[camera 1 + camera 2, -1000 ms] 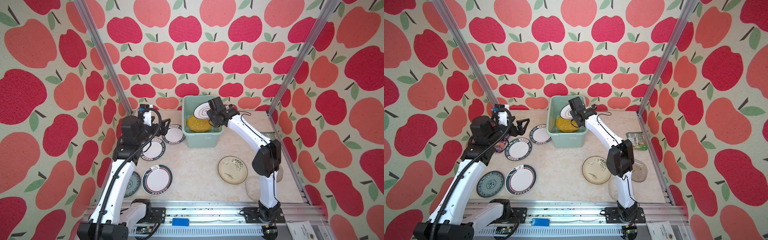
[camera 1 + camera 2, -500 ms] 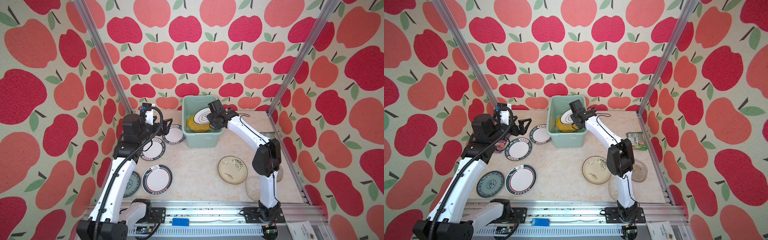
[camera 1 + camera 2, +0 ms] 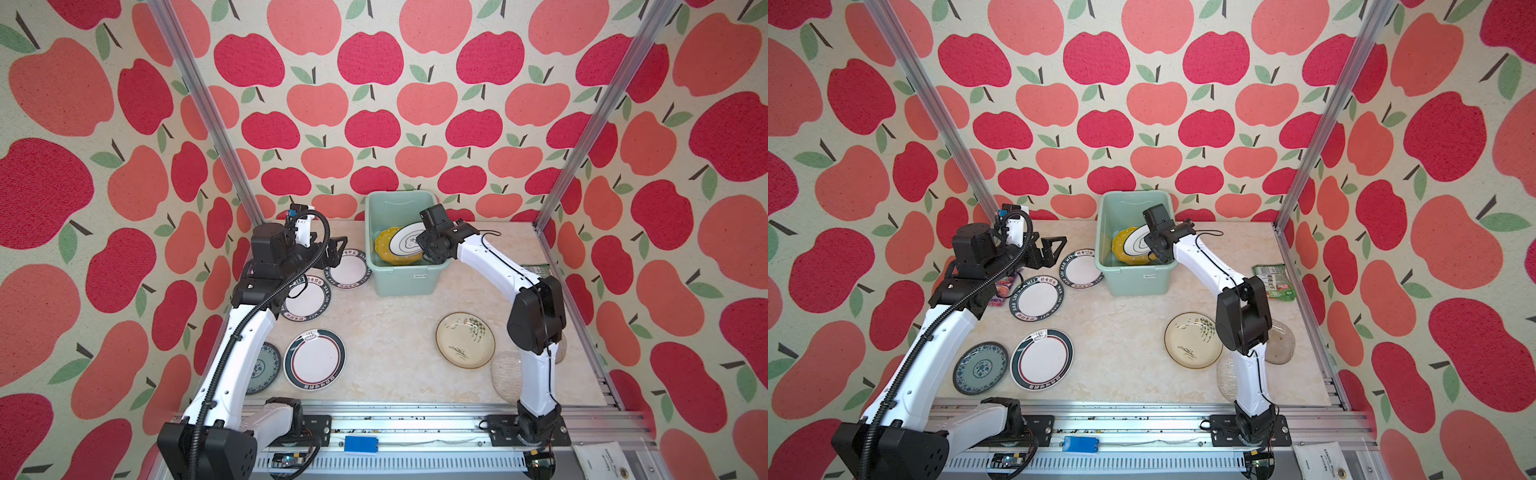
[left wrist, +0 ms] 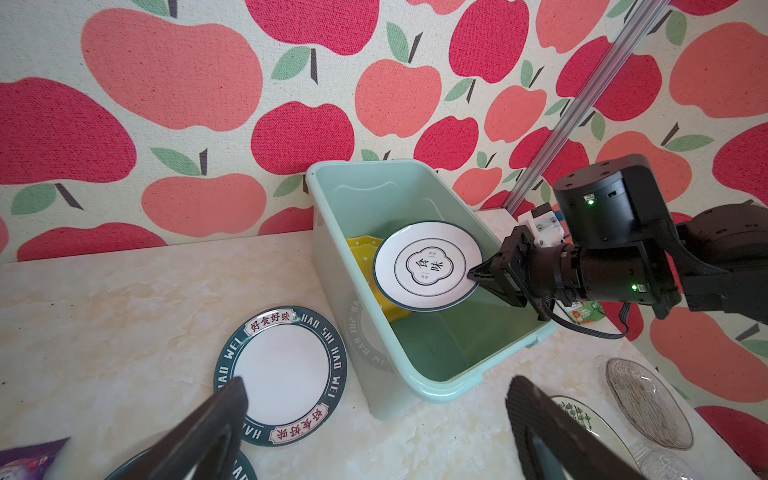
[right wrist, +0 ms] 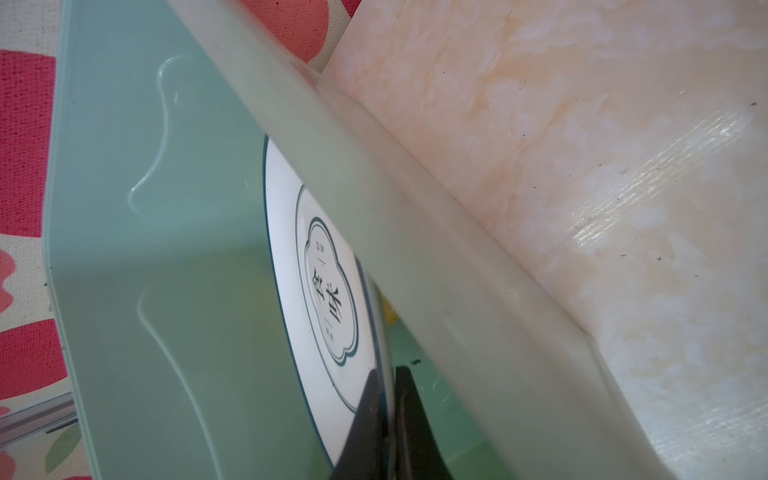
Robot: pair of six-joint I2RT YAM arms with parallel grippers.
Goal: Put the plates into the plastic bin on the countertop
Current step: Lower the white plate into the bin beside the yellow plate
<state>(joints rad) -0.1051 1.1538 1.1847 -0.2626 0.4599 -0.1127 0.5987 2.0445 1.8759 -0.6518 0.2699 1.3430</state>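
My right gripper is shut on the rim of a white plate with a dark lobed emblem. It holds the plate tilted inside the mint-green plastic bin, over a yellow dotted plate lying in it. My left gripper hangs open and empty above the countertop, left of the bin. Below it lie three lettered-rim plates and a blue-patterned plate. A cream plate with a green plant and a clear glass plate lie at the right.
A green snack packet lies by the right wall and a purple one under my left arm. Another glass plate sits behind the right arm's base. Apple-print walls and metal posts enclose the countertop.
My right gripper has lowered the white plate deeper into the bin. The left arm has shifted slightly towards the bin, still open.
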